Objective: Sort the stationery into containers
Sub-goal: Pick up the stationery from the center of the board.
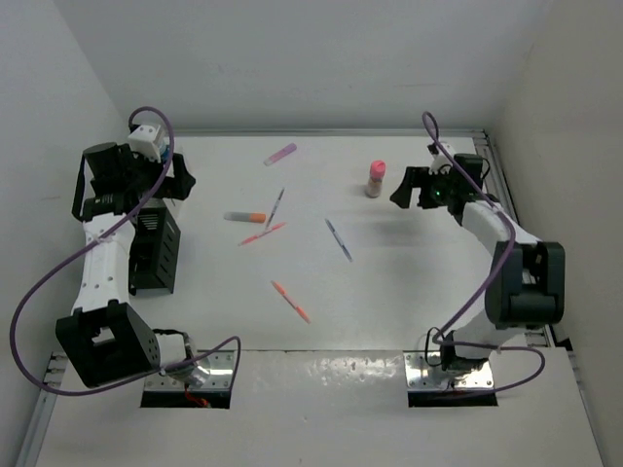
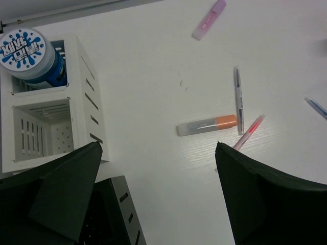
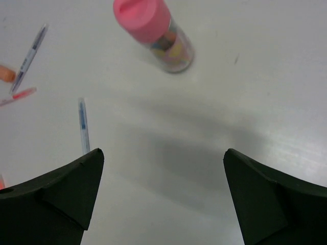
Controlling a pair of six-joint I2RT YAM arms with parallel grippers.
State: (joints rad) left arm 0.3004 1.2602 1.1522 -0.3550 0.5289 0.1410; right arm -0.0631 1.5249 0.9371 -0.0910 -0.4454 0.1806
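Barely begun, with one jar (image 2: 28, 51) in the white box (image 2: 82, 117). Leaves bottle (image 3: 153, 30) and pens (image 2: 238, 99) loose on the desk (image 2: 153, 66). Shows left tool (image 2: 157, 148) and right tool (image 3: 163, 151) spread, empty.

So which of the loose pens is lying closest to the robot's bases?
The orange pen, alone on the near side; all the rest lie farther back.

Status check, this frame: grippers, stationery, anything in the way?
Left gripper open, empty, by white organiser. Right gripper open, empty, facing pink-capped bottle. One white-capped jar boxed; pens loose. Nothing blocks bottle.
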